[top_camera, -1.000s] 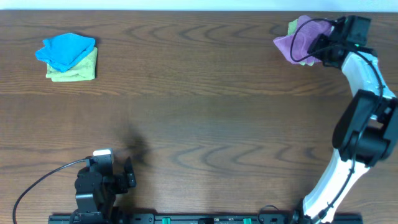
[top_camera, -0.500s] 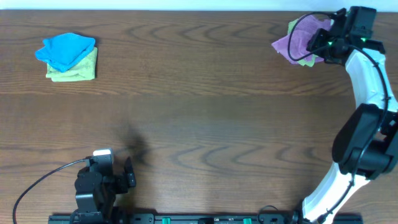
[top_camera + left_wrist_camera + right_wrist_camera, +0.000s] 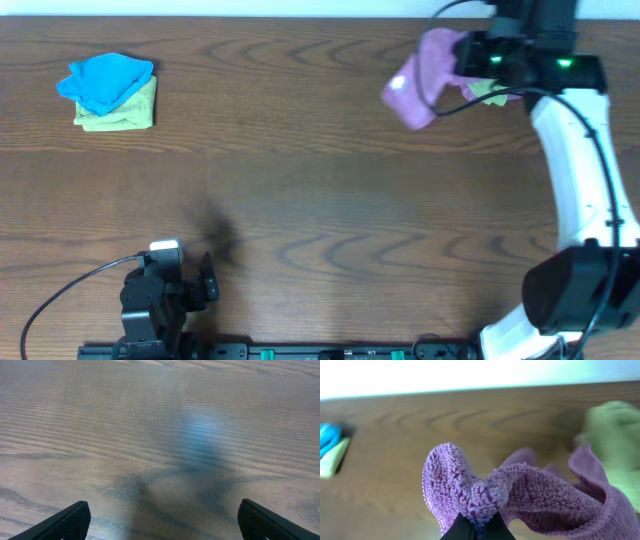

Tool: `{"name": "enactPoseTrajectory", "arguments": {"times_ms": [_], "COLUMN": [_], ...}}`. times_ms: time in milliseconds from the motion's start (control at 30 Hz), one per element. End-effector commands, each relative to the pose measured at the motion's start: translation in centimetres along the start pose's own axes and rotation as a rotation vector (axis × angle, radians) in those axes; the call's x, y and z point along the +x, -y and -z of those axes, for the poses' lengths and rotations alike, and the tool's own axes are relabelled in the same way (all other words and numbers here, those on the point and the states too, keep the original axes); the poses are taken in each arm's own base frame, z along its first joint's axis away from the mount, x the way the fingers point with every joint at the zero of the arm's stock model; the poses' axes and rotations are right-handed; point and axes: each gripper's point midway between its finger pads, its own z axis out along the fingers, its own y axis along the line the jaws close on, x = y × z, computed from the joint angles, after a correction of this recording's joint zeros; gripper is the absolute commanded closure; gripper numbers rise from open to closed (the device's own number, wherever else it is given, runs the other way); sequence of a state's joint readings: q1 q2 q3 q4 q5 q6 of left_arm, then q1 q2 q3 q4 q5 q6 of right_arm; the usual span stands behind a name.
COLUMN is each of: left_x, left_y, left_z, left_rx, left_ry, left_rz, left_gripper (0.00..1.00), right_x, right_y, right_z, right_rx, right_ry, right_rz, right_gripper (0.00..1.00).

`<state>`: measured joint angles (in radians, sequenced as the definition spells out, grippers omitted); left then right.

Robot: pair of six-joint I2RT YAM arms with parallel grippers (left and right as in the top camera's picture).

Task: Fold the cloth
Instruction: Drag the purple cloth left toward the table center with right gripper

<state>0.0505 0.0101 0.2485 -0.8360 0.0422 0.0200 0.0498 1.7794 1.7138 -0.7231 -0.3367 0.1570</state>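
At the near edge of the table (image 3: pixel 320 180), around 7 o'clock in the overhead view, the left arm sits low with a cable looping out to its left. Its pincer (image 3: pixel 165 519) is spread wide, with nothing between the two dark fingertips; the left wrist view shows only bare wood grain and a soft shadow ahead of it.

The right arm rises from the near edge at about 5 o'clock and reaches up the right side to the far edge at 1 o'clock. There the right pincer (image 3: pixel 477 531) is closed tight on the cloth (image 3: pixel 418 70), pinching a bunched fold of the purple pile. The cloth hangs in a crumpled lump to the left of the pincer, and part of it trails back to the right. Whether any of it touches the table I cannot tell.

Just right of the purple cloth, partly under the arm, lies a yellow-green cloth (image 3: pixel 487 92).

Far across at 10 o'clock, well apart from both arms, a blue cloth (image 3: pixel 105 80) lies crumpled on top of a folded green cloth (image 3: pixel 125 115).
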Motion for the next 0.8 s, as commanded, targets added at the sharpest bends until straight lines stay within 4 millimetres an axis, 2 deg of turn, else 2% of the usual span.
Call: {"name": "enactPoseTrajectory", "arguments": {"times_ms": [0,100,167,300,500,600,767], "left_x": [1.9,1.9,1.9,1.9,1.9,1.9,1.9], "left_y": [-0.5,-0.5,-0.5,-0.5,-0.5,-0.5,-0.5], "left_z": [-0.1,-0.1,-0.1,-0.1,-0.1,-0.1,-0.1], "left_rx": [-0.029,-0.029,-0.029,-0.029,-0.029,-0.029,-0.029], "left_ry": [-0.070,-0.069,-0.070,-0.069,-0.070,-0.069,-0.070], "left_rz": [-0.028,-0.028,-0.028,-0.028,-0.028,-0.028,-0.028], "left_gripper": [0.05,0.05,0.05,0.05,0.05,0.05,0.05], "right_x": [0.7,2.9,4.6,7.5,8.2,8.8,10.5], "right_y": [-5.7,-10.3,-12.3,-14.3,-16.3,-17.6,-19.9], "right_z": [0.5,0.5,0.2,0.1,-0.5,-2.0,-6.7], "right_rx": [-0.089,-0.145,-0.155,-0.125,-0.120,-0.142,-0.181], "right_ry": [-0.012,-0.061,-0.107,-0.185,-0.172,-0.173,-0.182], "right_rz": [0.093,0.160,0.192,0.244,0.305,0.328,0.368], "right_gripper": [0.98,0.98,0.98,0.98,0.98,0.98,0.98]}}
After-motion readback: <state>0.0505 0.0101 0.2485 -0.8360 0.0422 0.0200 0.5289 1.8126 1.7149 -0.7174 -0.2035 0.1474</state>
